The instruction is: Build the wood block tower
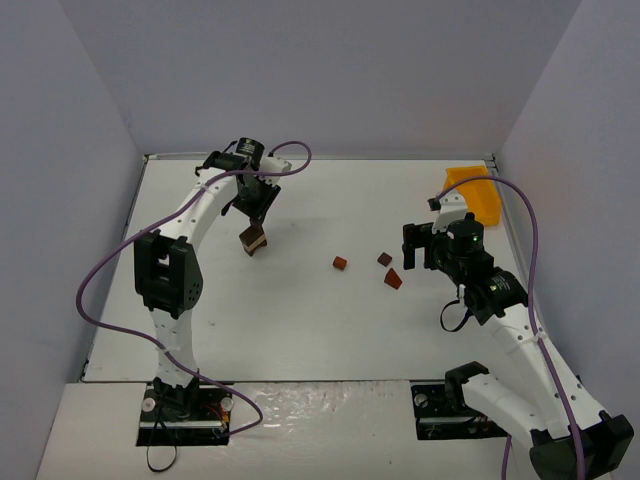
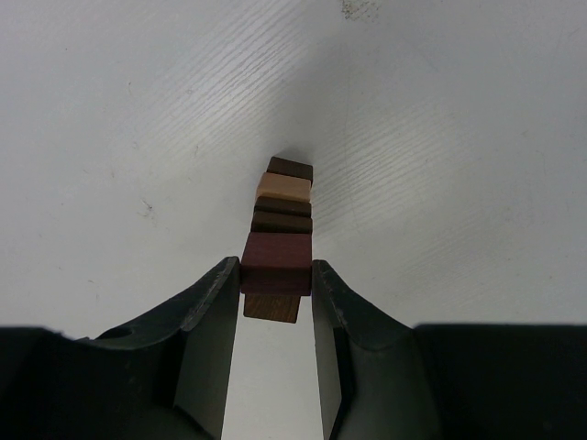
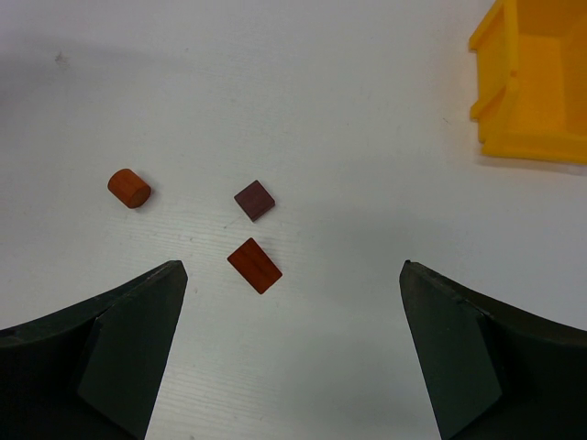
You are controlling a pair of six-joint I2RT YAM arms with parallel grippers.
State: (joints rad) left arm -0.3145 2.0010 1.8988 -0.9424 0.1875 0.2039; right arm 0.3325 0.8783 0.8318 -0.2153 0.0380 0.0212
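Observation:
The tower [image 1: 253, 240] is a short narrow stack of wood blocks at the back left of the table. Seen from above in the left wrist view, its reddish top block [image 2: 277, 255] sits over darker and paler pieces [image 2: 282, 188]. My left gripper [image 2: 275, 266] is shut on that reddish top block, one finger against each side. Loose wood blocks lie mid-table: an orange-red cylinder [image 3: 129, 188], a dark square piece [image 3: 254, 200] and a red wedge [image 3: 254, 265]. My right gripper [image 3: 292, 268] hangs wide open above the table, just right of the wedge, holding nothing.
A yellow bin [image 1: 472, 190] stands at the back right corner, also the yellow bin [image 3: 537, 82] at the upper right of the right wrist view. White walls close in the table on three sides. A purple cable loops beside each arm.

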